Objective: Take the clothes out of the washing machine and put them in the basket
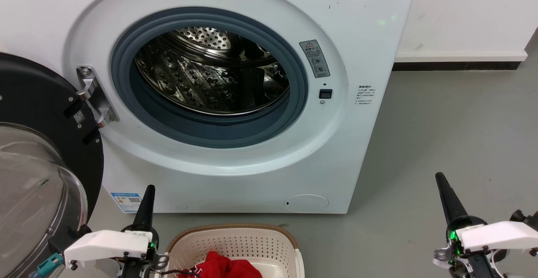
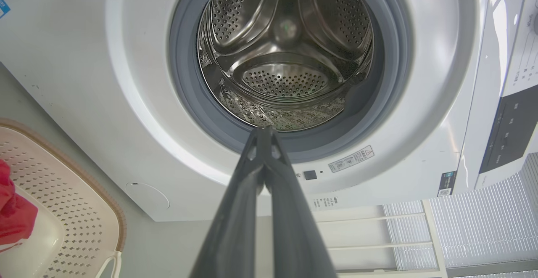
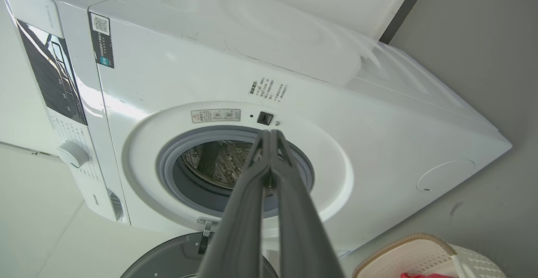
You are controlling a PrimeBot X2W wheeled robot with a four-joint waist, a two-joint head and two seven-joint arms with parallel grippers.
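My right gripper [image 3: 269, 137], fingertips pressed together, points at the white washing machine [image 3: 378, 114] and its open porthole [image 3: 201, 164]. Its door [image 3: 164, 261] hangs open at the bottom edge. The basket [image 3: 414, 252] at the lower right holds red clothes [image 3: 416, 275].

Head view: high, facing forward and down; washing machine [image 1: 370, 59] front near, basket [image 1: 235, 244] at the bottom edge.
Left wrist view: low and close, along the left gripper [image 2: 264, 134], almost square into the drum [image 2: 286, 76]; rolled, floor [image 2: 168, 248] at lower left.
Right wrist view: along the right gripper [image 3: 271, 136], farther back, probably off to the machine's side, rolled oppositely.
Shared by all three: porthole [image 1: 201, 131], drum, basket rim.
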